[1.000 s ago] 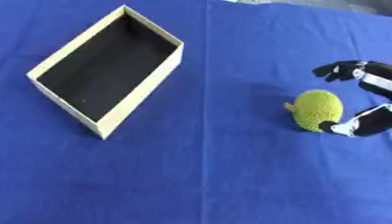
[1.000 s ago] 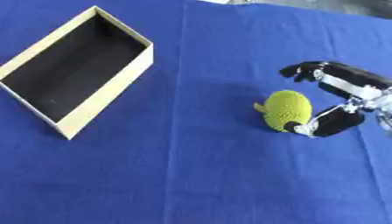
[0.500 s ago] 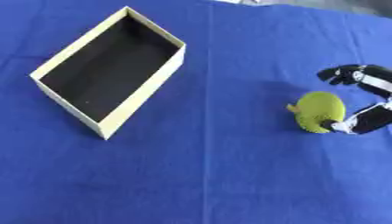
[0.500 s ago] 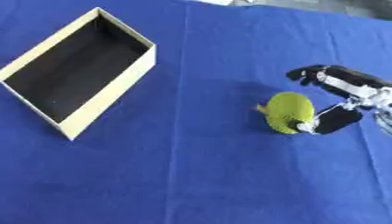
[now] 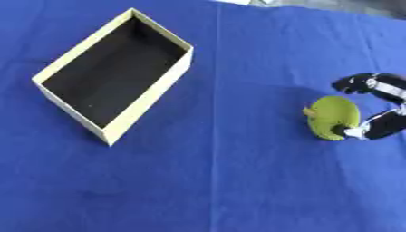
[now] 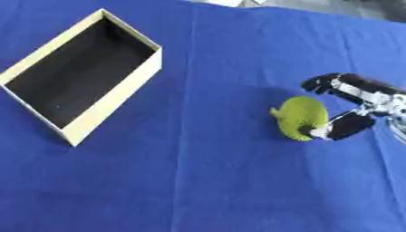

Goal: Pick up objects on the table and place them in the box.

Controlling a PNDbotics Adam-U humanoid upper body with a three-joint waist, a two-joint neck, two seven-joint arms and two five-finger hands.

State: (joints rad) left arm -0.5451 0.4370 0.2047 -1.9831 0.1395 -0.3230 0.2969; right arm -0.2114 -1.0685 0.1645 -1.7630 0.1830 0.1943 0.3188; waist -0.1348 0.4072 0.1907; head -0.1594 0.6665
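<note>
**A:** Where is the thing to be picked up?

**B:** A yellow-green object [image 6: 302, 117], rounded, with a small stub on its left side, lies on the blue tablecloth [image 6: 206, 181]. It sits just left of the right hand [image 6: 366, 105], in the mouth of the curve the hand makes.

**A:** And how do the fingers stand?

**B:** They are curled in a wide hook. The upper fingers [image 6: 325, 83] arch over the far side of the object and look a little apart from it. The lower digit, probably the thumb [image 6: 342, 128], lies against the object's near right edge, its black tip touching or nearly touching. It is a bracket round the object; I cannot tell whether it is closed on it.

**A:** What differs from a second ago?

**B:** Little. The object lies in the same spot on the cloth. The lower digit is still close in at its underside; earlier no gap showed there either. The upper fingers have stayed arched above it.

**A:** And further out?

**B:** The box [image 5: 151, 102], cream-walled with a dark inside, lies well to the left of the fingers and slightly farther back, set askew, with nothing in it. It has not moved. The left hand shows in neither view.
</note>
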